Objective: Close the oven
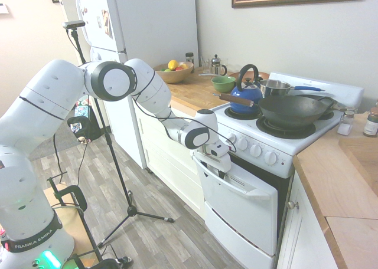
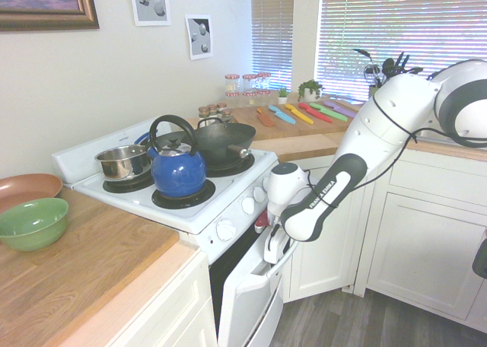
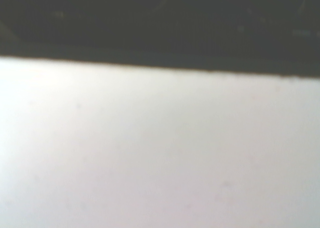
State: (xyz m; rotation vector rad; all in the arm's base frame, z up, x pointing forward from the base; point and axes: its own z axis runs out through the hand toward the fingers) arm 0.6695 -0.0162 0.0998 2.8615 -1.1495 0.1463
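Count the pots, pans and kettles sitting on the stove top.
3: a blue kettle on the front burner, a steel pot behind it beside the backsplash, and a dark wok on the far side.

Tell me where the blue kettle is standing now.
The blue kettle stands on the oven's front burner, between the steel pot and the black wok.

Oven (image 1: 245, 207): white enamelled metal, smooth, semi-gloss; knobs (image 1: 256, 150) look like white plastic. Kettle (image 2: 176, 172): glossy blue enamel w/ black handle. Wok (image 1: 292, 110): dark matt metal. Small pot (image 2: 122, 162): shiny polished steel. Table (image 2: 68, 275): light wood, smooth, satin finish. Green bowl (image 2: 30, 223): glossy glaze. Floor (image 1: 147, 192): grey wood-look planks, matt. Arm shell (image 1: 53, 104): smooth glossy white plastic. Wrist view: blurred, smooth white surface (image 3: 160, 148).
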